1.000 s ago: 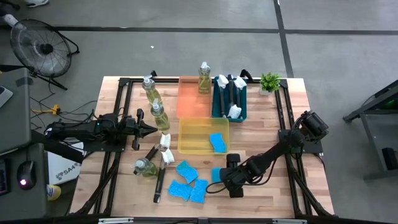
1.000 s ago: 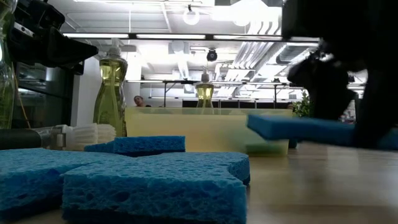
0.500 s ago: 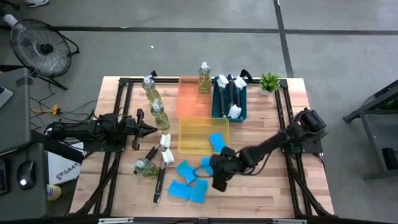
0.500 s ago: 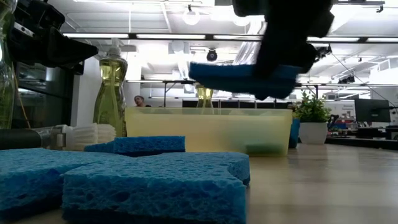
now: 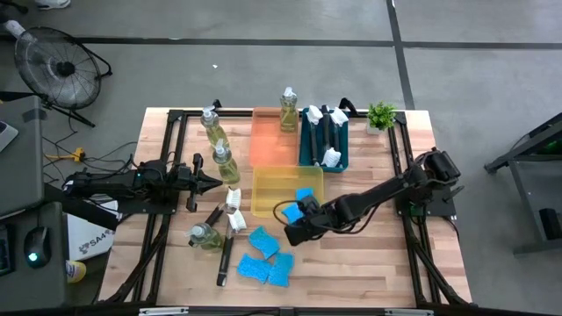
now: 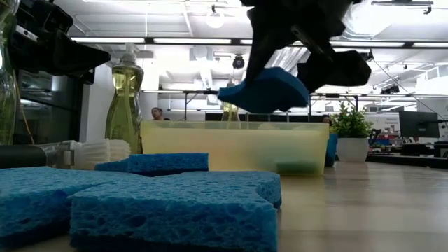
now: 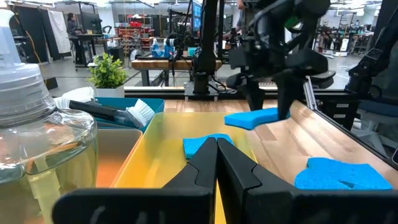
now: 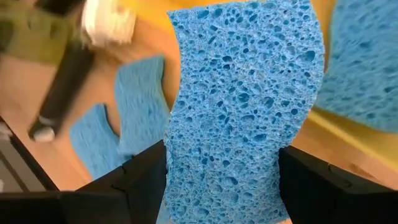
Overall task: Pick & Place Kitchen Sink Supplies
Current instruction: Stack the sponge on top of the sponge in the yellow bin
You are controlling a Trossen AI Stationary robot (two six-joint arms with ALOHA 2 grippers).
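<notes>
Nearest the table's front edge, loose sponges (image 5: 266,260) lie flat on the wood. Just beyond them, a sponge (image 5: 292,211) is pinched between the fingers of the right gripper (image 5: 295,224) and carried in the air at the near rim of the yellow tray (image 5: 274,195), where another sponge (image 5: 306,197) already lies. It is judged light, soft and porous; it bows under the squeeze, so a grip across its narrow middle is advised. Farther left, the left gripper (image 5: 211,183) is held closed and empty beside a bottle (image 5: 226,164).
</notes>
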